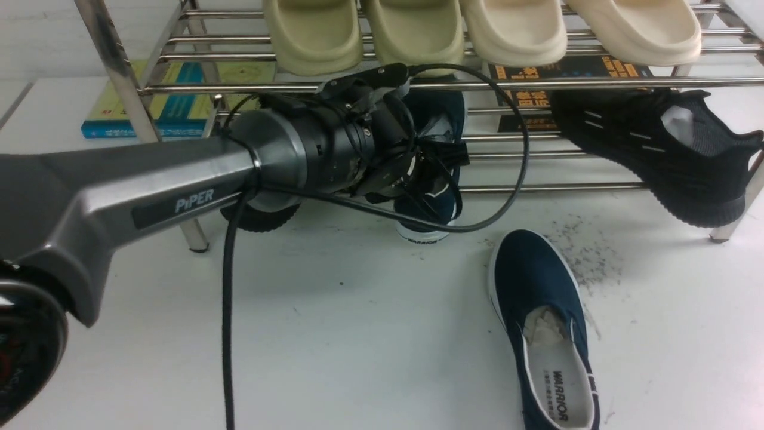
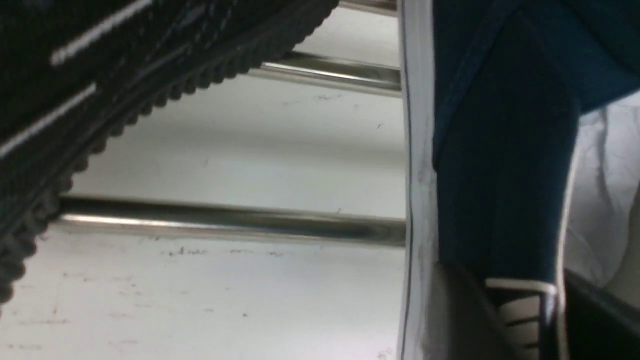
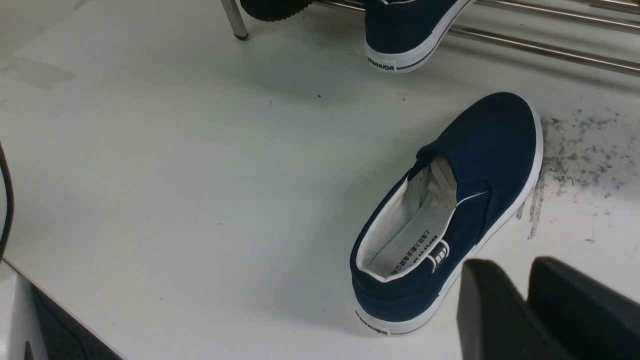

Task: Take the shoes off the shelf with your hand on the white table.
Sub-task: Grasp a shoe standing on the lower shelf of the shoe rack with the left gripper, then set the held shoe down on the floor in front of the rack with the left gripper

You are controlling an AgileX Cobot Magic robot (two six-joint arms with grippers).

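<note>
Front view, nearest you: one navy-blue canvas slip-on (image 1: 546,322) with a white rubber sole lies on the matte white table (image 1: 358,328), lower right of frame. At centre, your black left gripper (image 1: 430,161) is pinched on the side wall of the second navy slip-on (image 1: 449,113), whose heel hangs off the lower tier of the chrome rod shelf (image 1: 537,188). Right gripper (image 3: 527,272): narrowly apart, empty. Next, likely: draw that shoe clear of the rods and set it beside its mate.
</note>
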